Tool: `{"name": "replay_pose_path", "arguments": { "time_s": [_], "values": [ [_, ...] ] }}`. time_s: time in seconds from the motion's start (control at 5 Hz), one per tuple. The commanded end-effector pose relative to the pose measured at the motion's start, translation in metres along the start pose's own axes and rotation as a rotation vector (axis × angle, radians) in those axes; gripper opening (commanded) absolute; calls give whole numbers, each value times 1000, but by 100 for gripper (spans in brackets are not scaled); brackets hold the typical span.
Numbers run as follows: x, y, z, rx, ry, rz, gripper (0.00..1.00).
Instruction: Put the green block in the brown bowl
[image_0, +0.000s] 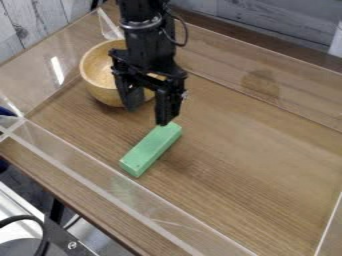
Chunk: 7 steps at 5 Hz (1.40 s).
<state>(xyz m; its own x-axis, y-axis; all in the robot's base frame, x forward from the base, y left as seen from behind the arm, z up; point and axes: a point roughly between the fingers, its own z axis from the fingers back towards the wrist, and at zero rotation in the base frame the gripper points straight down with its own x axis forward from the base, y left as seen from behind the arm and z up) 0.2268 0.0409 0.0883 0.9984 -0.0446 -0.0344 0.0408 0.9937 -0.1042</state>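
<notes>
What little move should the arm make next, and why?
Probably lower straight down so the open fingers straddle the green block's far end, then close. The block lies flat on the table, ungrasped, and the brown bowl holds nothing visible.
</notes>
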Motion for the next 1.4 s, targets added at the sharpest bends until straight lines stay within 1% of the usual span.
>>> {"name": "replay_pose_path", "arguments": {
  "time_s": [0.0,0.2,0.4,0.6,0.8,1.0,1.2],
  "values": [
    [-4,10,3,-14,-22,-54,100],
    [-8,17,-12,-15,-9,-81,100],
    [-11,21,-31,-14,-3,-114,100],
    [-9,23,-47,-17,21,-157,100],
    [-5,25,-51,-26,32,-175,0],
    [-2,27,-49,-39,32,-192,0],
    [0,24,-43,-50,19,-160,0]
  ]
}}
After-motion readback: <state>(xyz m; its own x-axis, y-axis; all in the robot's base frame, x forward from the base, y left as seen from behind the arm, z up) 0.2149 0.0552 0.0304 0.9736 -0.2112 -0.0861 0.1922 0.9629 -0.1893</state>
